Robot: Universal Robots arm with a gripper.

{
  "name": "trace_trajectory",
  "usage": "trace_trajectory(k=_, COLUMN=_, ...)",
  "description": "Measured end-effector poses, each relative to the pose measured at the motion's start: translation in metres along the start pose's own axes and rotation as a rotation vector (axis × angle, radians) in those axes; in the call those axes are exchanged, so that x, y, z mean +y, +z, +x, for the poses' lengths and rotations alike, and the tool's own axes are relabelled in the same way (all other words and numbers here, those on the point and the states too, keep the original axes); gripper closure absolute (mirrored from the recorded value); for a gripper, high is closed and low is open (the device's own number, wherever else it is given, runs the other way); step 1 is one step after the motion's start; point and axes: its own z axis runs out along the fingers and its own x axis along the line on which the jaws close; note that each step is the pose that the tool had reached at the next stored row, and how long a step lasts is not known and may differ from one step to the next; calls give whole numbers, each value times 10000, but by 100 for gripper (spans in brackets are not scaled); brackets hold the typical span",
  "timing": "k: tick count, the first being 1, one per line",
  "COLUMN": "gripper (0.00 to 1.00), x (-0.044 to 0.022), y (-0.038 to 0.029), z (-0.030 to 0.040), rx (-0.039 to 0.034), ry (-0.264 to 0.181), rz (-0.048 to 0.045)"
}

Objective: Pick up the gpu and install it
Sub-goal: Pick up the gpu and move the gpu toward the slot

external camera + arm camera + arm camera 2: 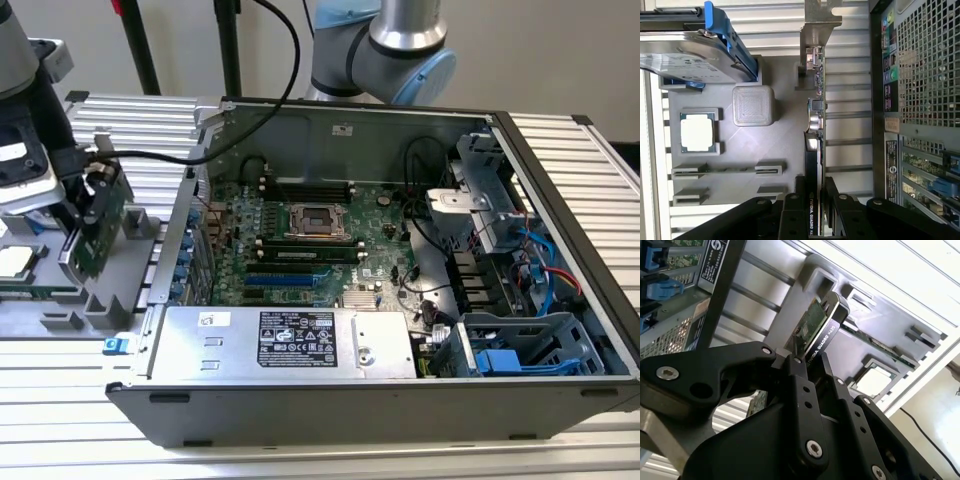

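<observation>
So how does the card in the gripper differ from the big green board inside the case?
The card is much smaller than the board. The card is held on edge, clamped in the gripper over the grey tray outside the case; the board lies flat inside it. The card has a black cover on one face; the board is uncovered. Both are green circuit boards.

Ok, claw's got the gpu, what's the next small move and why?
Probably a short straight lift: the claw is shut on the gpu, which hangs low over the gray tray, and the case wall stands between it and the motherboard.
</observation>
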Motion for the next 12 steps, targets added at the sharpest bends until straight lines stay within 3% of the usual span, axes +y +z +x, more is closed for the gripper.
trace_trajectory(k=12, gripper=100, x=3, y=-117, z=-3, rx=0, ry=0, rz=0)
